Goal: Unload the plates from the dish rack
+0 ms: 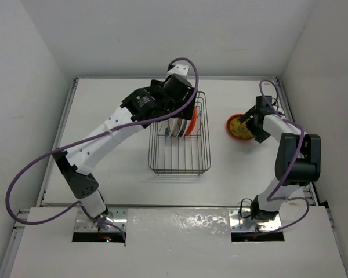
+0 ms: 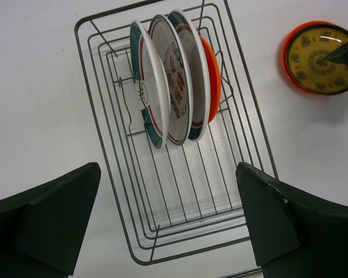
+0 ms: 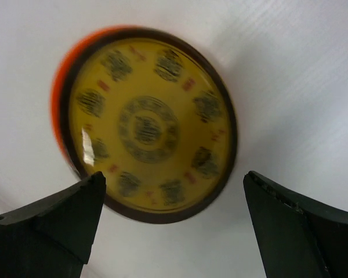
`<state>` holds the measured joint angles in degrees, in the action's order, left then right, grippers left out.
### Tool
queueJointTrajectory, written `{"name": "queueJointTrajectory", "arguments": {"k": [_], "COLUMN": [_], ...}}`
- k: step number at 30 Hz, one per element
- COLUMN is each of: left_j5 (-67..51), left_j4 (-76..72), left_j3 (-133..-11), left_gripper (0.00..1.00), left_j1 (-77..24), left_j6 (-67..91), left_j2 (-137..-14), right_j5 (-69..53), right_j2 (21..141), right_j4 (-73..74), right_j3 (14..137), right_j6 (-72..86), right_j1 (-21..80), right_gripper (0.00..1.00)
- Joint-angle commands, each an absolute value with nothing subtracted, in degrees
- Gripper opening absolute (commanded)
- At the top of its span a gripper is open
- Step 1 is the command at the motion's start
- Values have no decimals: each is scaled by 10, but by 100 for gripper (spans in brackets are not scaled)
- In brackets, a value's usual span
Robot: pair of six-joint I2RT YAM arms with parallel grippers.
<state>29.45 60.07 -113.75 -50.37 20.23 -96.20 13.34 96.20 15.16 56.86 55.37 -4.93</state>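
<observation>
Dish rack [image 1: 180,171] thin dark metal wire; plates [image 2: 174,81] glossy, glazed; yellow plate [image 3: 148,124] shiny; table [image 2: 35,87] matt white.

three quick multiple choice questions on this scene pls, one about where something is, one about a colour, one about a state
1. Where is the yellow plate?
a) flat on the table, right of the dish rack
b) upright in the rack
c) on top of the rack

2. What colour is the end plate, the one in the rack's row nearest the yellow plate?
a) blue
b) black
c) orange

3. The right gripper is
a) shut on the yellow plate
b) open above the yellow plate
c) shut on a rack wire

Answers:
1 a: the top view shows it lying flat beside the rack.
2 c: the left wrist view shows its orange edge next to the white patterned plates.
3 b: the right wrist view shows the fingers wide apart, with the plate lying beyond them.
</observation>
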Motion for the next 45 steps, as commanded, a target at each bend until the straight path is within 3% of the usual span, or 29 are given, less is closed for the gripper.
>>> {"name": "queueJointTrajectory", "arguments": {"k": [1, 8, 12, 16, 18, 20, 22, 23, 26, 35, 45], "left_j5": [297, 305, 328, 350, 354, 348, 338, 330, 320, 315, 298], "left_j4": [606, 605, 584, 569, 553, 535, 526, 526, 527, 529, 518], "left_j3": [-1158, -1151, -1128, -1094, -1065, -1036, -1020, -1018, -1012, -992, -978], "left_gripper": [100, 100, 100, 100, 100, 100, 100, 100, 100, 100, 100], "left_j1": [-503, -490, -477, -465, -462, -461, -459, -458, -456, -455, -450], "left_j6": [205, 229, 262, 289, 296, 294, 292, 290, 284, 263, 257], "left_j2": [-969, -981, -963, -933, -919, -892, -882, -878, -871, -856, -860], "right_j5": [126, 135, 121, 148, 163, 167, 163, 166, 144, 98, 155], "right_j2": [985, 930, 823, 816, 867, 925, 953, 964, 999, 1059, 1027], "right_j4": [340, 391, 243, 212, 244, 278, 290, 296, 288, 267, 255], "right_j3": [632, 636, 607, 663, 735, 802, 849, 859, 882, 901, 880], "right_j6": [528, 521, 460, 396, 350, 327, 323, 323, 329, 337, 355], "right_j1": [-51, -34, 72, 163, 202, 223, 234, 236, 239, 245, 257], "right_gripper": [99, 99, 99, 94, 83, 64, 54, 43, 35, 34, 34]}}
